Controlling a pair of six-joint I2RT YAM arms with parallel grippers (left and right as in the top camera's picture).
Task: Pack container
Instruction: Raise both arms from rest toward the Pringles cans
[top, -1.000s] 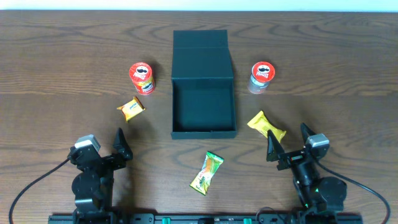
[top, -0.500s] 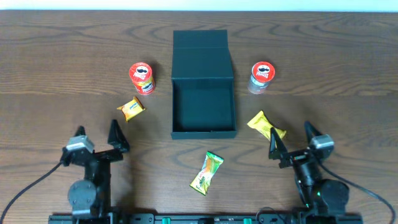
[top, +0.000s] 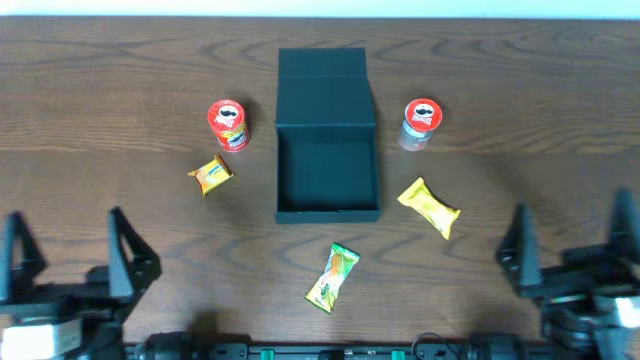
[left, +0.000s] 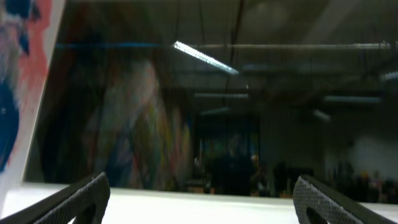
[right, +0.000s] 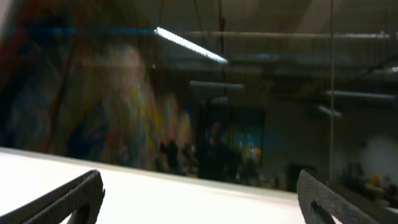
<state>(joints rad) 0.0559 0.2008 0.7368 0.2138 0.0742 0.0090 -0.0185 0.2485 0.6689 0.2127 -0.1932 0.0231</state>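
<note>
The dark teal container (top: 281, 170) stands open at the table's centre, its inside bare and its lid (top: 323, 63) lying flat behind it. Around it are a red can (top: 228, 125), a grey can (top: 420, 123), an orange packet (top: 210, 175), a yellow packet (top: 430, 206) and a green-orange packet (top: 332, 277). My left gripper (top: 68, 255) hangs open at the front left, well clear of everything. At the front right, my right gripper (top: 573, 248) is open too. Both wrist views look level across the room, each showing wide-apart fingers: left gripper (left: 202, 183), right gripper (right: 200, 180).
The wooden table (top: 520, 90) runs to a white back edge. The arm bases sit along the front edge. Both wrist views show only a dim, blurred room beyond the table, with none of the objects in them.
Both arms have lifted and swung outward: the left gripper toward the front-left corner, the right toward the front-right. Both stayed open, and the objects have not moved.
</note>
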